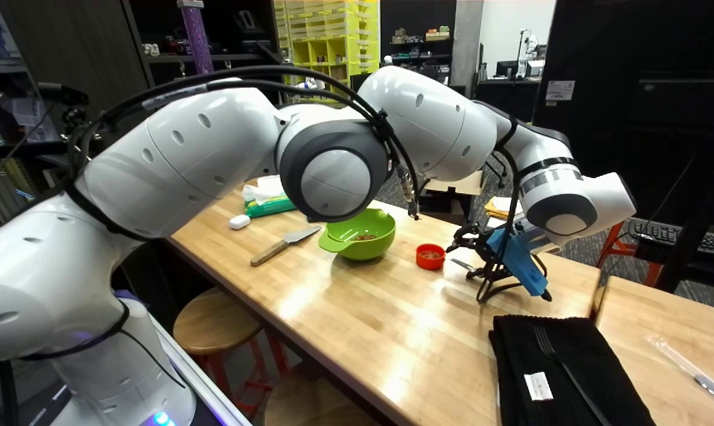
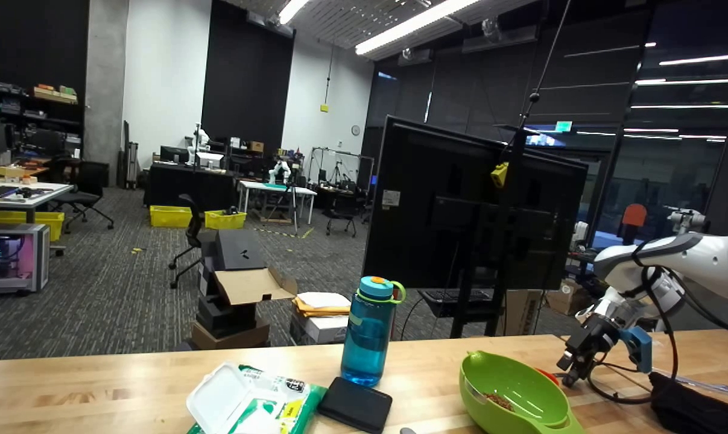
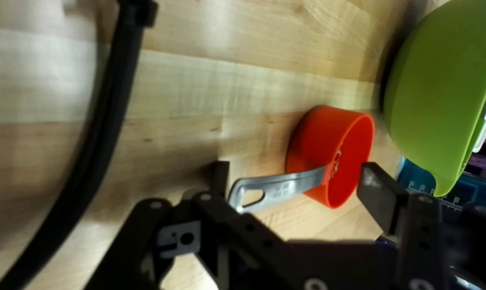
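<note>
Red measuring cup [image 3: 315, 139] is sitting on the table [image 1: 357, 319] near the green bowl [image 3: 436, 88], gripper [image 3: 297, 179] hanging by it, fingers [image 3: 381, 197] wide apart. One fingertip [image 3: 220, 177] is hovering by that handle [image 3: 291, 185], so a bump could be spilling the bits [image 3: 336, 162].

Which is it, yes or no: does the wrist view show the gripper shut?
No, the gripper has its fingers wide apart, with the metal handle of the red cup showing between them.

The arm [image 1: 336, 177] arches outward, its tool [image 3: 298, 187] spread wide and seemingly tilted downward.
</note>
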Controlling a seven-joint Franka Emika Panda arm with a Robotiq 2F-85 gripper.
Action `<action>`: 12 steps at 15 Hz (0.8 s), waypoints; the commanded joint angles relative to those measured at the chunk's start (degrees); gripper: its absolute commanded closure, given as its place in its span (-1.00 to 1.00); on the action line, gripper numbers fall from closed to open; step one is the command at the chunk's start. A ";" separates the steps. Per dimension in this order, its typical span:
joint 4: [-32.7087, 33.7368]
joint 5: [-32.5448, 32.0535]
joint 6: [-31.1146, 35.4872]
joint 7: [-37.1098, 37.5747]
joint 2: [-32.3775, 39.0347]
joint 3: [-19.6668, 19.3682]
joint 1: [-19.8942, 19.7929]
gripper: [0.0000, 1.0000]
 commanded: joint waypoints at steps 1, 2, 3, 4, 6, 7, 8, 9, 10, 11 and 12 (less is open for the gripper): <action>0.78 0.28 -0.81 -0.66 1.23 0.46 -0.27 -0.55; 0.74 0.27 -0.82 -0.69 1.18 0.44 -0.29 -0.44; 0.91 0.31 -0.84 -0.68 1.33 0.46 -0.32 -0.37; 0.80 0.30 -0.88 -0.71 1.26 0.43 -0.38 -0.42; 0.96 0.33 -0.94 -0.74 1.41 0.46 -0.38 -0.37; 0.86 0.33 -0.94 -0.75 1.33 0.44 -0.39 -0.33; 1.00 0.37 -0.96 -0.78 1.47 0.49 -0.38 -0.33; 0.91 0.38 -1.00 -0.79 1.46 0.48 -0.42 -0.29; 0.83 0.38 -1.04 -0.79 1.41 0.46 -0.43 -0.24; 1.02 0.43 -1.05 -0.81 1.55 0.52 -0.42 -0.19; 0.78 0.39 -1.11 -0.82 1.37 0.45 -0.48 -0.17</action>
